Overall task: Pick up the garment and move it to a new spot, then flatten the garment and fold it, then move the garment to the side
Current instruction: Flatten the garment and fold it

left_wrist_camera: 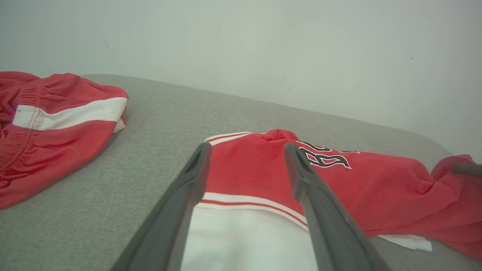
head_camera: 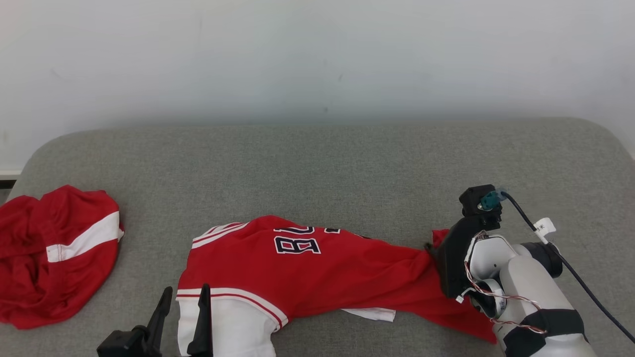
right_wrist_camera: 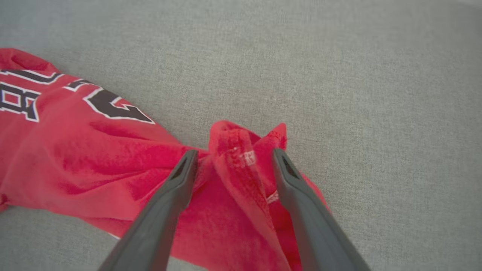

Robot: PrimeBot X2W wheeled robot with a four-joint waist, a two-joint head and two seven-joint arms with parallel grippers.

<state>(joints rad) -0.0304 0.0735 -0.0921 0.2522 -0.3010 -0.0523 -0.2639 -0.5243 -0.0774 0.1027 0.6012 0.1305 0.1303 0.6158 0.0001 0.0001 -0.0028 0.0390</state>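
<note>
The garment (head_camera: 297, 267) is a red jersey with white trim and black lettering, lying crumpled lengthwise on the grey cushion (head_camera: 347, 163). My left gripper (head_camera: 184, 293) stands open at the jersey's near left end, its two fingers over the white panel (left_wrist_camera: 241, 241) and red-striped band. My right gripper (right_wrist_camera: 233, 158) is open at the jersey's right end, its fingers straddling a bunched-up fold of red cloth (right_wrist_camera: 241, 150) without pinching it. In the head view the black wrist mount (head_camera: 459, 258) hides those fingers. The garment (right_wrist_camera: 86, 150) rests on the cushion, lifted by neither gripper.
A second red piece with a white stripe (head_camera: 54, 253) lies heaped at the cushion's left edge, also in the left wrist view (left_wrist_camera: 49, 128). A pale wall (head_camera: 317, 59) stands directly behind the cushion. Bare cushion stretches behind and to the right of the jersey.
</note>
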